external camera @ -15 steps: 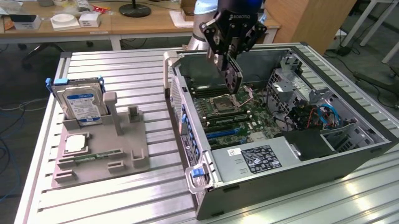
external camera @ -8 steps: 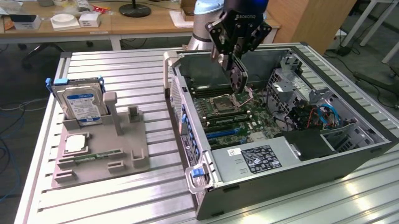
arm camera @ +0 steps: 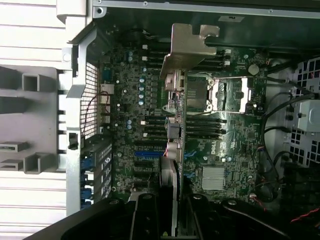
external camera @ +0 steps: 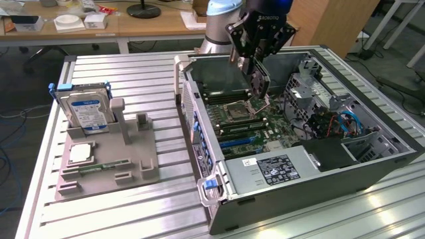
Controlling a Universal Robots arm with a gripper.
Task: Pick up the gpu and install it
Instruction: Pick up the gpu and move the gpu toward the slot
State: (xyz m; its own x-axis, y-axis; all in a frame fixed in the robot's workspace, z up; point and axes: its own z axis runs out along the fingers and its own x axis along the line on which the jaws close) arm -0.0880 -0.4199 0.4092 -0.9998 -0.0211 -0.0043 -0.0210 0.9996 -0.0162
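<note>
My gripper [external camera: 255, 65] is shut on the gpu [external camera: 259, 82], a thin dark card held on edge that hangs down inside the open computer case [external camera: 319, 174]. It hovers above the motherboard [external camera: 265, 124], over the CPU socket [external camera: 237, 107] and the memory slots. In the wrist view the gpu [arm camera: 175, 130] is seen edge-on with its silver end bracket [arm camera: 187, 47] at the far end, and my gripper [arm camera: 172, 205] clamps the near end. The blue expansion slots [arm camera: 147, 154] lie beside the card's line.
On the exterior view's left a grey fixture tray [external camera: 133, 164] holds an upright hard drive [external camera: 86, 110], a narrow green memory stick [external camera: 103, 167] and a square chip [external camera: 79, 152]. Cables [external camera: 342, 122] and a drive cage [external camera: 312, 89] crowd the case's right side.
</note>
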